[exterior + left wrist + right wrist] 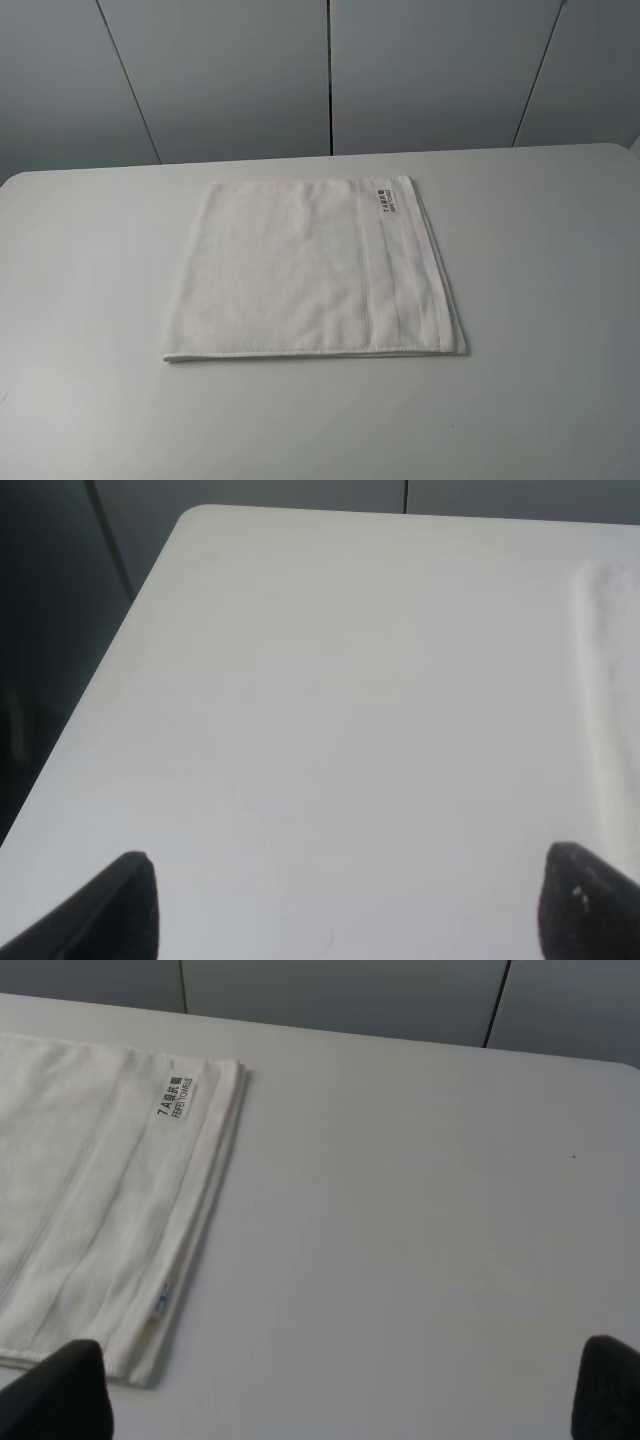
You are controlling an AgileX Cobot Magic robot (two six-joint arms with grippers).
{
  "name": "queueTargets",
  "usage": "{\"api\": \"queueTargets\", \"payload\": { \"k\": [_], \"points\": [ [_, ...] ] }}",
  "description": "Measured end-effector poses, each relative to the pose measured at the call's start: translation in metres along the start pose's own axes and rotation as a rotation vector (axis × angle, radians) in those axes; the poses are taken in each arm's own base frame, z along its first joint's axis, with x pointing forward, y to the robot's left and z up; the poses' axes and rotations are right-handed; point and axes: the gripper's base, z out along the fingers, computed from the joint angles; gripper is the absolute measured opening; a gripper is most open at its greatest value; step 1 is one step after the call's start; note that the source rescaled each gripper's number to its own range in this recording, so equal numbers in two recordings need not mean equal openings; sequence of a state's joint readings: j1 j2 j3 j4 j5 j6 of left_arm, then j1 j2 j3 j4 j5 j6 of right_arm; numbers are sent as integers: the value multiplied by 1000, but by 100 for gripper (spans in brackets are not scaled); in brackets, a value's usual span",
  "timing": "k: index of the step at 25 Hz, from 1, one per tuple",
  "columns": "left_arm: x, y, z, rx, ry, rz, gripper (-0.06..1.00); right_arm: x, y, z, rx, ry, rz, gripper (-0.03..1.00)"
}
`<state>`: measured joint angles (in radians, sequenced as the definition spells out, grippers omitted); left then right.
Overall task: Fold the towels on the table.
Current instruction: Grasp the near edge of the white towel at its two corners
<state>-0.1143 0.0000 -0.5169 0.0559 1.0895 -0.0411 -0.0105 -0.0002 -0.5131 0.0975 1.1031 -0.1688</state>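
Note:
A white terry towel (310,270) lies flat on the white-grey table (540,300), folded into a rough square. Its woven border band runs along its right side, with a small white label (384,199) printed in dark text near the far right corner. The right wrist view shows the towel (90,1200) and its label (176,1099) beside bare table. The left wrist view shows only a sliver of towel (612,680). My left gripper (345,910) is open over bare table. My right gripper (340,1395) is open, near the towel's corner. Neither arm shows in the exterior view.
Grey wall panels (330,70) stand behind the table's far edge. The table's rounded far left corner (195,515) shows in the left wrist view, with a dark drop beyond it. Bare tabletop (430,1220) lies right of the towel.

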Motion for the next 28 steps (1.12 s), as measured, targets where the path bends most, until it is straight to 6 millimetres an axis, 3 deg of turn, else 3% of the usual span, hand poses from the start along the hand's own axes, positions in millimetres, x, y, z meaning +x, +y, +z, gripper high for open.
{"api": "queueTargets", "payload": {
  "k": [28],
  "points": [
    [0,0,0,-2,0,1,99,0,0,0,0,0,0,100]
  ]
}}
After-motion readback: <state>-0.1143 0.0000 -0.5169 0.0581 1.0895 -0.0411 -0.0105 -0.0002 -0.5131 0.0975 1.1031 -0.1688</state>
